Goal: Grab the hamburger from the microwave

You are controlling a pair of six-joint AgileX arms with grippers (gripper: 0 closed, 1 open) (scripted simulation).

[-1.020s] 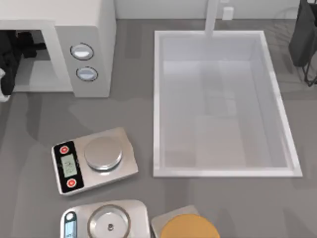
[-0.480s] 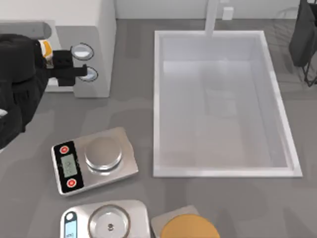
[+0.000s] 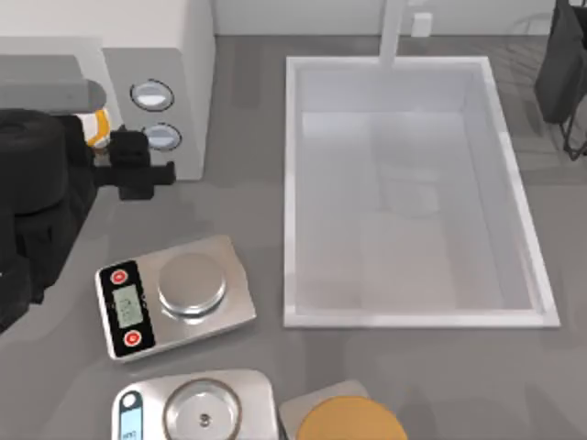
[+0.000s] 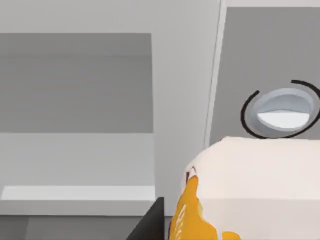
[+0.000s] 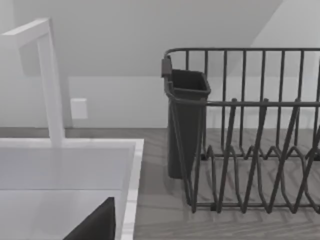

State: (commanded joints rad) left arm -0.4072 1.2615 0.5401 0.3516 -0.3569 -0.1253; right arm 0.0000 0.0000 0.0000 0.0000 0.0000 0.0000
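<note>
Pulling back from the microwave (image 3: 156, 55), my left gripper (image 3: 128, 163) now sits just outside the cavity mouth, in front of the knob panel, with the hamburger (image 3: 94, 124) pinched between its fingers. A second ago the arm was deep inside the cavity; half a second ago it was emerging with the orange-and-cream lump beside the knobs (image 3: 152, 95); now it has drawn a little further toward the near side of the table, so the hamburger is clear of the cavity. In the left wrist view the hamburger (image 4: 250, 190) sits right against my gripper, with the grey cavity beyond it and one knob (image 4: 282, 107) just past it. I judge the grab itself done, with only a steady hold and a little more clearance remaining. Below my gripper lies a kitchen scale (image 3: 174, 295), untouched. My right arm (image 3: 564, 64) stays parked beyond the sink (image 3: 293, 183), and I cannot tell how its fingers stand.
</note>
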